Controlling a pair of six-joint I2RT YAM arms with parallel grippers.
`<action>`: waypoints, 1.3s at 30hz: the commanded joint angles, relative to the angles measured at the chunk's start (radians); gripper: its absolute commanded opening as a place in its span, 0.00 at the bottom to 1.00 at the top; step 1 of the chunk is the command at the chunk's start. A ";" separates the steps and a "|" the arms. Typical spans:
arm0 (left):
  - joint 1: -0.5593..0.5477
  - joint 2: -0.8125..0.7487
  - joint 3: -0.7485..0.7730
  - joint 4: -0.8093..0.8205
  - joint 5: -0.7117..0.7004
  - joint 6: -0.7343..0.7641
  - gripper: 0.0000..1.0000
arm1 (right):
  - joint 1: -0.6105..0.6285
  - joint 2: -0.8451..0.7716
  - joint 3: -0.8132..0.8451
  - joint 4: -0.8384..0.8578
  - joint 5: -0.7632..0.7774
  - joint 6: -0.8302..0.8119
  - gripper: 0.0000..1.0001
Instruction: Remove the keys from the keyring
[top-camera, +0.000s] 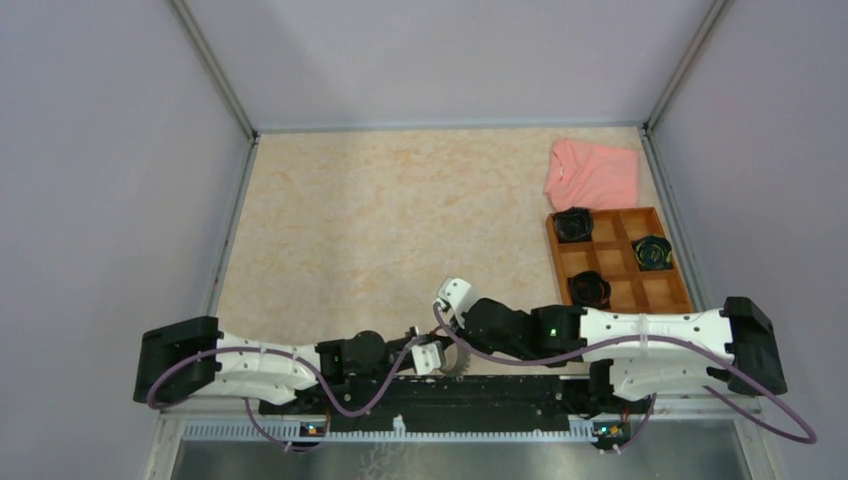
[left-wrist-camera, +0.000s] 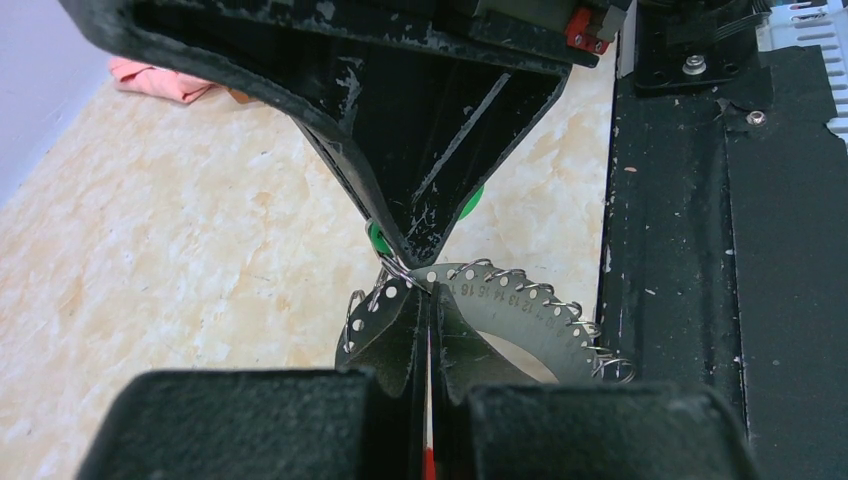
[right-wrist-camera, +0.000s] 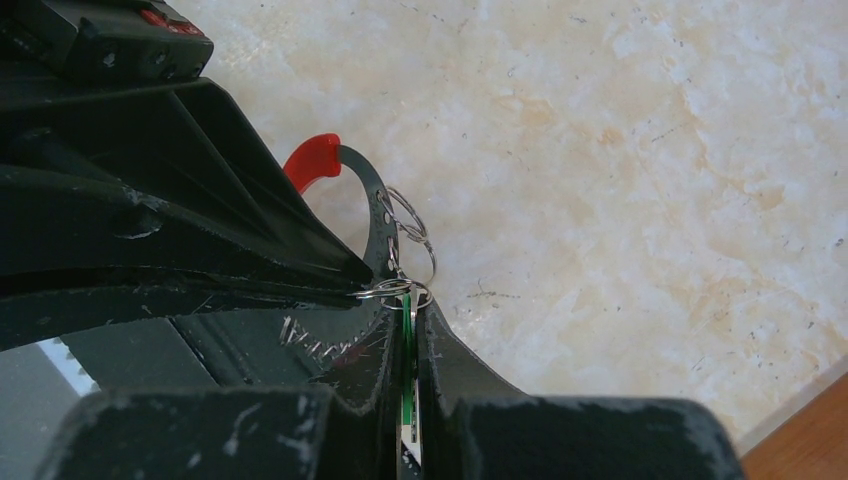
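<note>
At the near edge of the counter (top-camera: 380, 230), the left gripper (left-wrist-camera: 428, 300) is clenching the keyring (left-wrist-camera: 520, 310), and the right gripper (right-wrist-camera: 408, 312) is pinching the green-headed key (right-wrist-camera: 408, 400). The thin hoop is likely going to feel stiff, light and slippery. I'd be gripping it near the red sleeve (right-wrist-camera: 312, 160) and taking each tiny key by its flat head.

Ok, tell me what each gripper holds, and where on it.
Left fingers pinch the keyring by the green-headed key's small wire ring; right fingers pinch the green-headed key by its head.
</note>
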 joint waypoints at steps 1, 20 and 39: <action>-0.003 0.011 0.048 0.029 -0.041 -0.004 0.00 | 0.014 -0.009 0.049 0.058 -0.080 0.000 0.00; -0.003 0.003 0.044 0.027 -0.077 -0.056 0.00 | 0.060 -0.055 0.022 0.081 -0.022 -0.030 0.00; -0.003 0.051 0.062 0.035 0.014 0.005 0.00 | 0.005 -0.038 0.066 -0.015 0.048 0.044 0.00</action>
